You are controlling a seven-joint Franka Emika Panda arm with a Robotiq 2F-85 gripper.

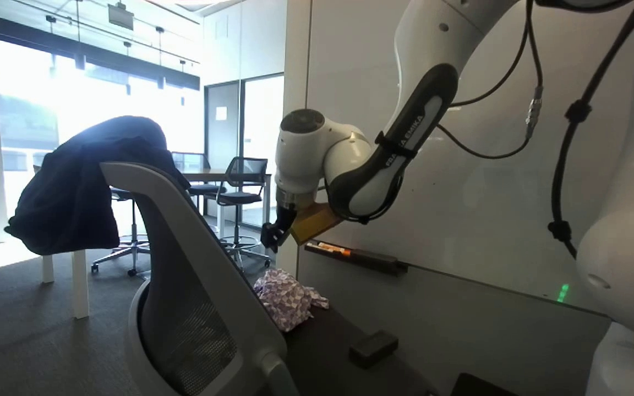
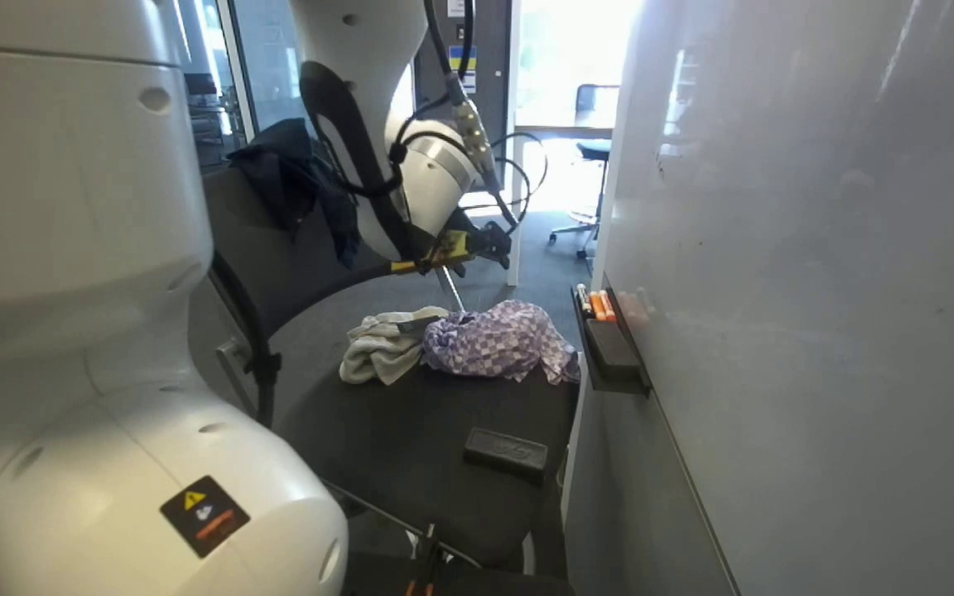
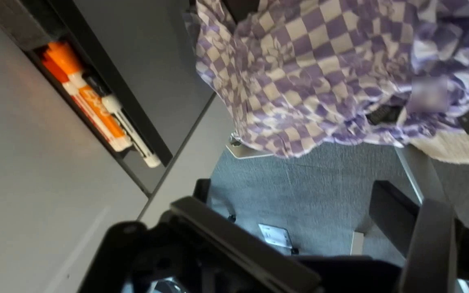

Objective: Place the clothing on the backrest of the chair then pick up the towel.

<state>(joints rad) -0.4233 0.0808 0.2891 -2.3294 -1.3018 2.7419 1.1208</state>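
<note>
Clothing (image 1: pixel 88 190) hangs over the backrest (image 1: pixel 185 297); next is the towel (image 2: pixel 378 352), likely the cream one left of the checked cloth (image 2: pixel 489 343) in an exterior view. Gripper (image 1: pixel 274 237) is empty, jaws apart: shift left, pinch a fold clear of the checked cloth.

Daylight blows out the windows (image 1: pixel 102 107), backlights the clothing (image 1: pixel 77 190) and leaves glare on the whiteboard (image 2: pixel 808 290).
</note>
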